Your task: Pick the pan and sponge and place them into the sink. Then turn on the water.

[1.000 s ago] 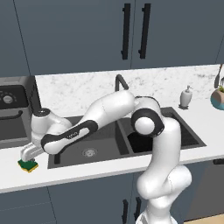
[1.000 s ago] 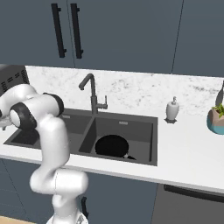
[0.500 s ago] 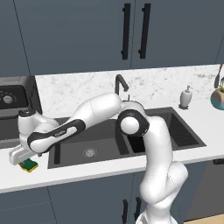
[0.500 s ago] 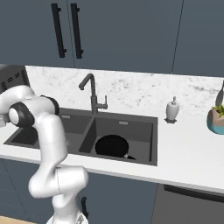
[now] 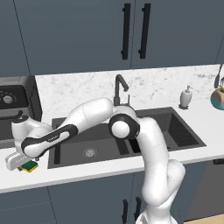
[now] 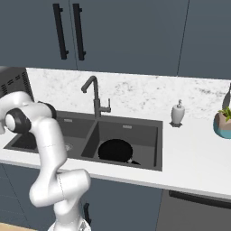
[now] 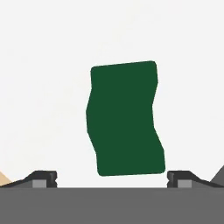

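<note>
The sponge (image 5: 30, 166) lies green side up on the white counter left of the sink (image 5: 97, 150), near the front edge. My gripper (image 5: 21, 162) hangs directly over it, pointing down. In the hand view the green sponge (image 7: 125, 119) sits between the two finger tips (image 7: 43, 178), which stand wide apart on either side without touching it, so the gripper (image 7: 111, 179) is open. The black pan (image 6: 115, 150) rests in the right basin of the sink (image 6: 135, 131), below the tall dark tap (image 6: 93, 93). The left basin (image 5: 87, 146) holds nothing.
A dark countertop appliance (image 5: 11, 103) stands just behind and left of the sponge. A soap dispenser (image 5: 186, 96) and a teal plant pot (image 5: 217, 99) sit on the counter right of the sink. My arm (image 5: 87, 118) stretches over the left basin.
The arm has swung further left and down, bringing the hand lower over the sponge. Sponge and pan have not moved.
</note>
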Available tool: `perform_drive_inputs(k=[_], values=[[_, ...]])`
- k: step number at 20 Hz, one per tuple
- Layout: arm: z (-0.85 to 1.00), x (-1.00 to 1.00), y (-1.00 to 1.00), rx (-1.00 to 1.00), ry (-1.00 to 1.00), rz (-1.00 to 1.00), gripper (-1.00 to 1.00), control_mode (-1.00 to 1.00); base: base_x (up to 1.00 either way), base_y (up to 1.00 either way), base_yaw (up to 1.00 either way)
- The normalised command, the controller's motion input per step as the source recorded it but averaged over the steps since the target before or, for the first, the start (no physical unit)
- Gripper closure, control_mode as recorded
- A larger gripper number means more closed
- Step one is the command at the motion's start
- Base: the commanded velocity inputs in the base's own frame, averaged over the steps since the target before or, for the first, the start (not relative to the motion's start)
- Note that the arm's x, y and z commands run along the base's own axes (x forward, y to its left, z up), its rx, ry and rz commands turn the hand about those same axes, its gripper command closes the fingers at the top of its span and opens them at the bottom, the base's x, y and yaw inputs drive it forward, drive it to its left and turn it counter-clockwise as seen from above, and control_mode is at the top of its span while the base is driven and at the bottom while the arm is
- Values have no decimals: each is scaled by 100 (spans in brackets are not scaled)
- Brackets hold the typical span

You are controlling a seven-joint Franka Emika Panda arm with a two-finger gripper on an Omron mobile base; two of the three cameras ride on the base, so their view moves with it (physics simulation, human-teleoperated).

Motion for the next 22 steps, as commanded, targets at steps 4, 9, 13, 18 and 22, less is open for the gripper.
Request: perform_drive_inputs(k=[4,9,13,18,22], values=[[-22,4,0,0,0,0,-100,-100,0,0,0],[-29,11,0,0,0,0,-100,-100,0,0,0],[-30,6,0,0,0,0,-100,-100,0,0,0],[-36,0,0,0,0,1,-100,-100,0,0,0],[-26,0,1,0,0,0,100,-100,0,0,0]])
